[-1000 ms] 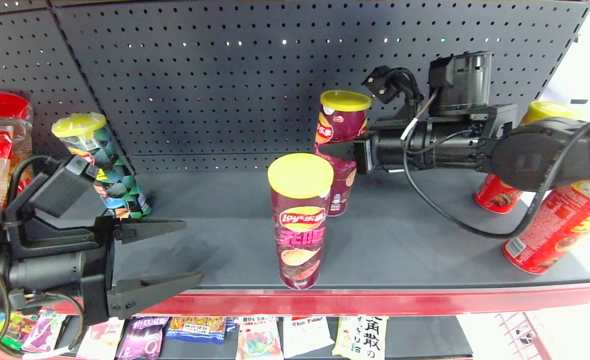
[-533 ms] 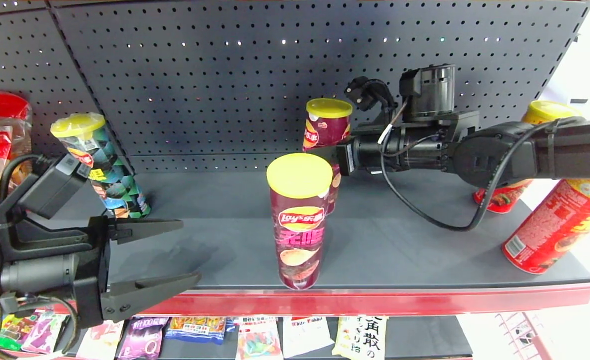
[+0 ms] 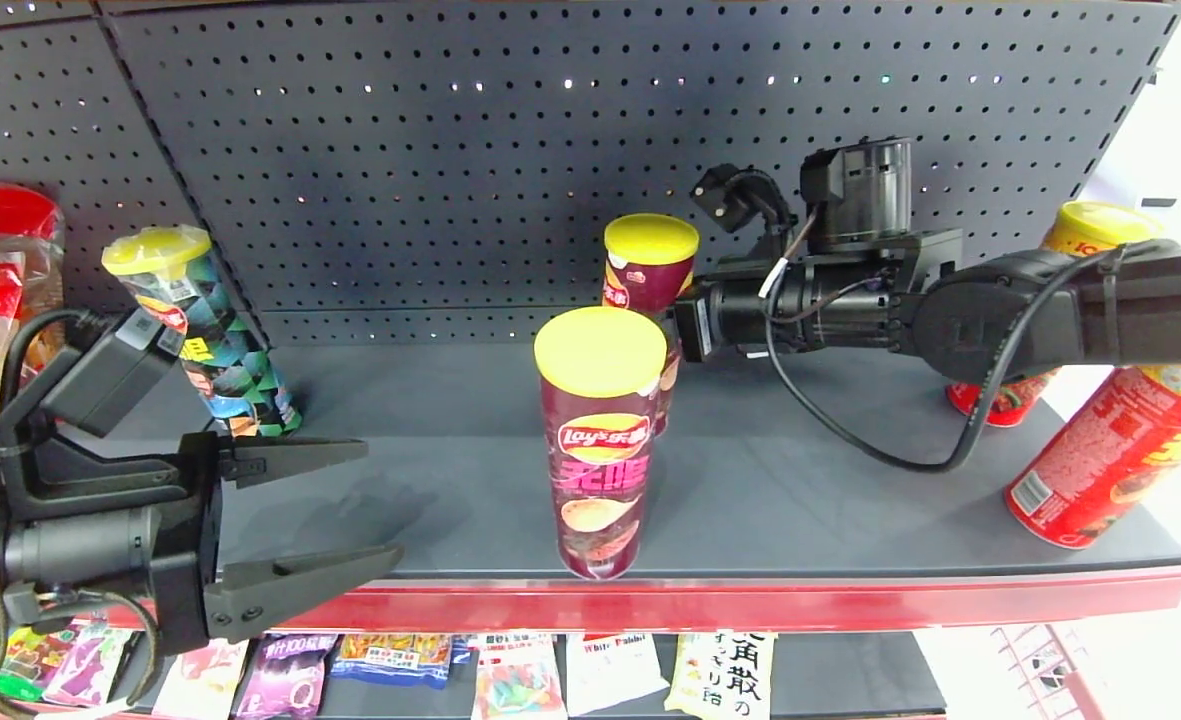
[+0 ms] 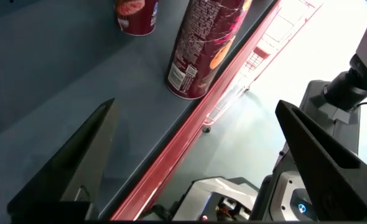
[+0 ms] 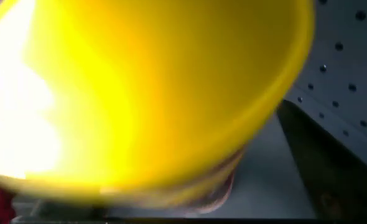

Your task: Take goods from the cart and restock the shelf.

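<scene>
Our right gripper [image 3: 678,330] is at the back part of the shelf [image 3: 800,480], near the pegboard wall [image 3: 400,150]. Its fingers are opening around a maroon chips can [image 3: 650,275], which is nearly upright. The yellow lid [image 5: 140,87] of this can is very close to the right wrist camera. We cannot tell if the base of the maroon chips can touches the shelf, because another can of the same kind hides it. This front can [image 3: 600,440] stands upright near the red front edge [image 3: 750,605] of the shelf, just before the maroon chips can.

Our left gripper [image 3: 382,502] hangs before the left part of the shelf, at about the level of the red front edge. Its fingers are spread wide and there is nothing between them. Behind it, a can with a teal and black pattern [image 3: 205,335] leans toward the pegboard wall.

At the right end of the shelf a red can [image 3: 1110,450] stands tilted near the front corner. Another red can [image 3: 995,398] is partly hidden behind our right arm. On the lower shelf, under the red front edge, lie several snack packets [image 3: 510,670].
</scene>
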Tool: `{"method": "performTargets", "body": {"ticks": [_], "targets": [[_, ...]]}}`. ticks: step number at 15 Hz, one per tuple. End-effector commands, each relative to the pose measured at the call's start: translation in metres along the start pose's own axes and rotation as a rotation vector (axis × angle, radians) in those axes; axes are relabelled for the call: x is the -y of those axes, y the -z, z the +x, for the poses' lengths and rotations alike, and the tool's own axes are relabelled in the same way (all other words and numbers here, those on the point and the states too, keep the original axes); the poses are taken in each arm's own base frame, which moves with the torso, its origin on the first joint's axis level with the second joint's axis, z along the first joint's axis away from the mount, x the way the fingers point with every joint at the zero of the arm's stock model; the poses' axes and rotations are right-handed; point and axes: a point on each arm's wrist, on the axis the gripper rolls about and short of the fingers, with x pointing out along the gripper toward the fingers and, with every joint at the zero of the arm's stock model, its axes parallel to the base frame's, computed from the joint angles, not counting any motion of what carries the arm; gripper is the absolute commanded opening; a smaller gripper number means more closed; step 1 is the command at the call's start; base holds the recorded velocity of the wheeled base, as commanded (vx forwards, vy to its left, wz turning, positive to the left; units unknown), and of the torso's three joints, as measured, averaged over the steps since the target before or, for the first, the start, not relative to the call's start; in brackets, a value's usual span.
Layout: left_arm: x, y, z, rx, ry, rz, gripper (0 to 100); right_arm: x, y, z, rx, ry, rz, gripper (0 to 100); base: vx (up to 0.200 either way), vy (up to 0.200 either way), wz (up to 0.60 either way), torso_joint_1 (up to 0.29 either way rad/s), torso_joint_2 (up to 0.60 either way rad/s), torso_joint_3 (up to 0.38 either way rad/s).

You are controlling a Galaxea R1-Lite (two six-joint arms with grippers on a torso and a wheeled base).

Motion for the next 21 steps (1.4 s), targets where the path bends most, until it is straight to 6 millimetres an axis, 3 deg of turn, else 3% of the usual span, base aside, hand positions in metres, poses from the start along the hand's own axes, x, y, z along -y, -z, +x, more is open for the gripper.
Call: {"method": "performTargets", "body": {"ticks": [1,3,8,13,16,18,21], "targets": [[-0.001,0.001,0.001,-0.003,0.002,-0.003,100,-0.008,-0.005,-0.020,0.008,0.006,-0.004,100,0.000,0.000,0.00,0.000,0.00,0.000],[-0.001,0.001,0.001,-0.005,0.002,-0.001,100,-0.010,-0.005,-0.027,0.008,0.023,-0.004,100,0.000,0.000,0.00,0.000,0.00,0.000],[-0.004,0.003,0.009,-0.029,-0.015,0.019,100,-0.027,0.007,-0.089,-0.024,0.120,0.016,100,0.000,0.000,0.00,0.000,0.00,0.000],[-0.021,0.013,0.030,-0.109,-0.045,0.093,100,-0.067,0.041,-0.170,-0.039,0.160,0.015,100,0.000,0.000,0.00,0.000,0.00,0.000],[-0.027,0.007,0.045,-0.116,-0.018,0.114,100,-0.106,0.081,-0.230,-0.001,0.113,-0.012,100,0.000,0.000,0.00,0.000,0.00,0.000],[-0.024,0.008,0.055,-0.131,0.015,0.118,100,-0.117,0.105,-0.257,0.026,0.130,-0.018,100,0.000,0.000,0.00,0.000,0.00,0.000],[-0.025,0.012,0.066,-0.161,0.009,0.117,100,-0.114,0.109,-0.271,0.055,0.274,-0.005,100,0.000,0.000,0.00,0.000,0.00,0.000]]}}
